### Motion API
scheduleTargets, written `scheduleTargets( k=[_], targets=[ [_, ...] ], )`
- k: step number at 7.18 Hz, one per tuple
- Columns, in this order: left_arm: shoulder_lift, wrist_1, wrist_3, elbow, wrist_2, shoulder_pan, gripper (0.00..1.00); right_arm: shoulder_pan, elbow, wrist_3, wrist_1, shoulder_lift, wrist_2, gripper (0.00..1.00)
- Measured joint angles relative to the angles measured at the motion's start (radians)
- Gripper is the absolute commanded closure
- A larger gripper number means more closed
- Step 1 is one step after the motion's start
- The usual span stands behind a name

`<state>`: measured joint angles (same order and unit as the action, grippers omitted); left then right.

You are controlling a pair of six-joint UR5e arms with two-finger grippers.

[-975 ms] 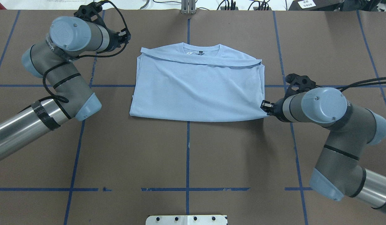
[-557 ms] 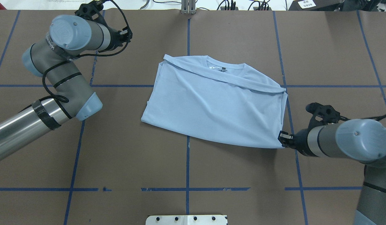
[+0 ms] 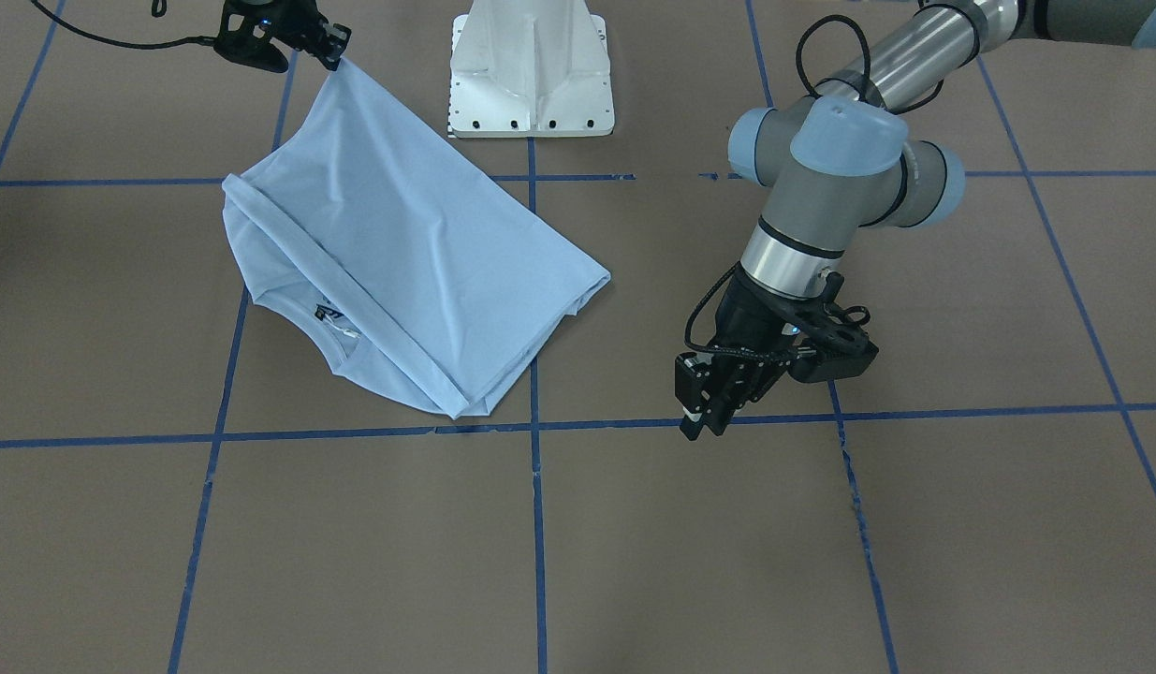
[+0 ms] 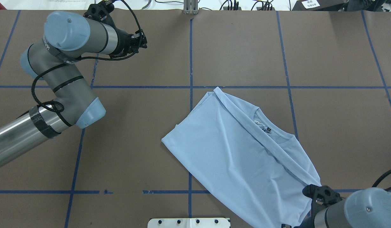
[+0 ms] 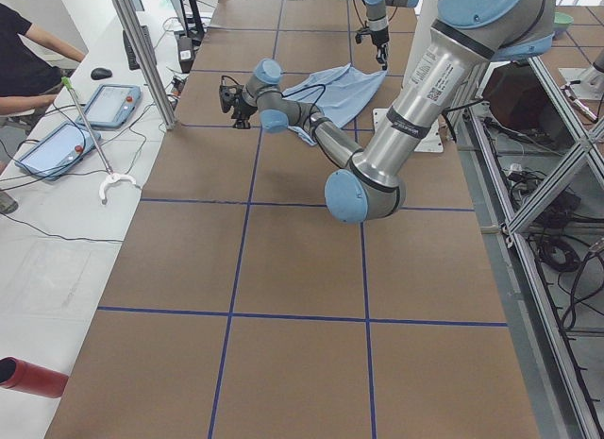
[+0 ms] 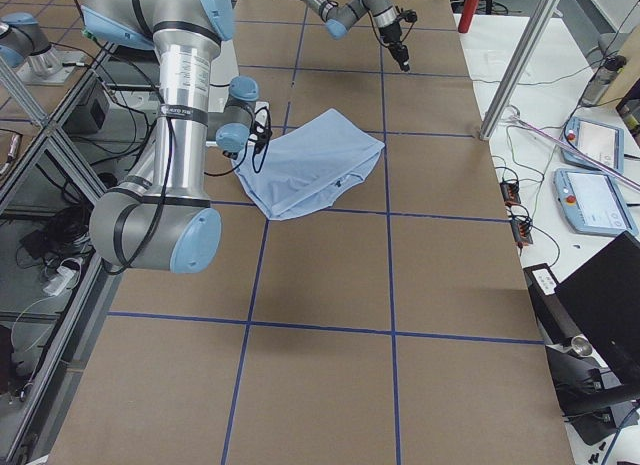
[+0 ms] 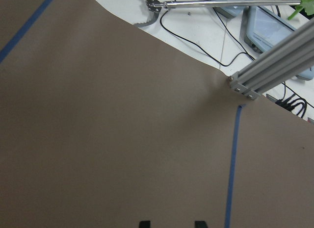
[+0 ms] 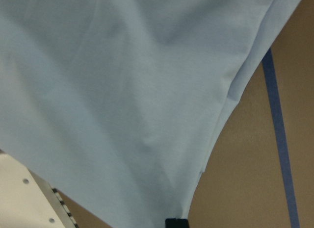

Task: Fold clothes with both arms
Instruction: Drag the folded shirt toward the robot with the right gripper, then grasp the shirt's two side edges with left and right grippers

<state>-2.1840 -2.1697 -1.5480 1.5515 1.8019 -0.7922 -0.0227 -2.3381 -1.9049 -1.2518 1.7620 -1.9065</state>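
Note:
The light blue T-shirt (image 4: 239, 158) lies folded and slanted on the brown table, with its collar and dark label (image 4: 267, 129) facing up and its print hidden. It also shows in the front view (image 3: 400, 262) and fills the right wrist view (image 8: 122, 90). My right gripper (image 3: 332, 51) is shut on the shirt's near corner, close to the white base, and lifts that corner a little. In the overhead view the right gripper (image 4: 286, 225) is at the bottom edge. My left gripper (image 4: 143, 41) is open and empty over bare table at the far left, well away from the shirt. It also shows in the front view (image 3: 704, 417).
The white pedestal base (image 3: 531, 75) stands at the robot's edge next to the held corner. Blue tape lines (image 4: 190, 104) cross the brown table. An aluminium post (image 4: 190, 7) stands at the far edge. Tablets (image 5: 113, 104) and cables lie on the operators' white table.
My right gripper has pulled the shirt's corner towards the robot and to the right. The shirt slid from the far middle and turned slantwise. My left gripper moved slightly to the right.

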Motion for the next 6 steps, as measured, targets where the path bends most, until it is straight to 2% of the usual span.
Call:
scheduleTargets(
  k=[2, 3, 5, 6],
  targets=[
    [0.086, 0.014, -0.125, 0.143, 0.078, 0.053, 0.39, 0.034, -0.007, -0.014, 0.000, 0.001, 0.055, 0.00],
    [0.146, 0.031, -0.174, 0.220, 0.086, 0.108, 0.36, -0.012, -0.017, -0.015, 0.000, 0.001, 0.066, 0.00],
    [0.190, 0.112, -0.242, 0.278, 0.077, 0.220, 0.34, -0.198, -0.016, -0.007, 0.000, -0.023, 0.063, 0.00],
    [0.192, 0.132, -0.282, 0.277, 0.037, 0.296, 0.34, -0.301, 0.019, 0.014, -0.001, -0.076, 0.059, 0.00]
  ],
)
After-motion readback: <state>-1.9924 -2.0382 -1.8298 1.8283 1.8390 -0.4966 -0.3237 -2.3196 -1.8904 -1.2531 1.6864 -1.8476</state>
